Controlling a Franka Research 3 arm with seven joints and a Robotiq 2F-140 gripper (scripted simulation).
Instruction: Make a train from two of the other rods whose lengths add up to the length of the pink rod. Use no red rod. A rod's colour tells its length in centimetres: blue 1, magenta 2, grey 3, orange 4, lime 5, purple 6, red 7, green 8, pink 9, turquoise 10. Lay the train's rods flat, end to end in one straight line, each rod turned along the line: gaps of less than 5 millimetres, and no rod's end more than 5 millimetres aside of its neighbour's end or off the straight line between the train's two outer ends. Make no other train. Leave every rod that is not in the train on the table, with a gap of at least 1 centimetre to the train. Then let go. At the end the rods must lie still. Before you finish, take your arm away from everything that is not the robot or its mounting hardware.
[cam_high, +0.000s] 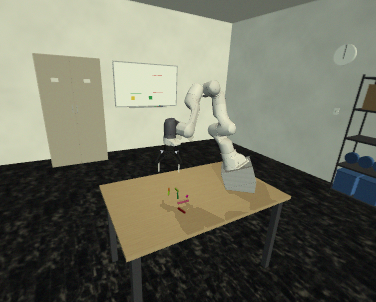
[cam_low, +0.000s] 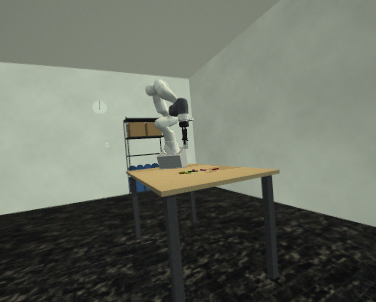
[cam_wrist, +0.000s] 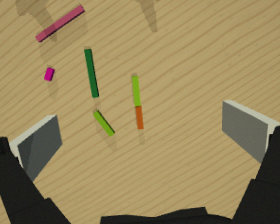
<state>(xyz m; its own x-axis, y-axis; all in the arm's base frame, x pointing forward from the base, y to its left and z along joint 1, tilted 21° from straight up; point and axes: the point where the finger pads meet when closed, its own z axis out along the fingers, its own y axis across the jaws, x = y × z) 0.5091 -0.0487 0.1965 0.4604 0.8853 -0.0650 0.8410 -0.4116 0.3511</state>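
Observation:
In the wrist view a lime rod (cam_wrist: 135, 90) and an orange rod (cam_wrist: 139, 117) lie flat end to end in one line on the table. A second lime rod (cam_wrist: 104, 122) lies tilted just to their left. A green rod (cam_wrist: 91, 72), a short magenta rod (cam_wrist: 49, 73) and the pink rod (cam_wrist: 60, 23) lie farther off. My gripper (cam_wrist: 141, 122) (cam_high: 170, 161) is wide open and empty, high above the rods. A red rod (cam_high: 181, 210) lies on the table in the top view.
The arm's grey base block (cam_high: 238, 179) stands at the table's right rear. A shelf with blue bins (cam_high: 357, 170) stands by the right wall. The table edges are far from the rods.

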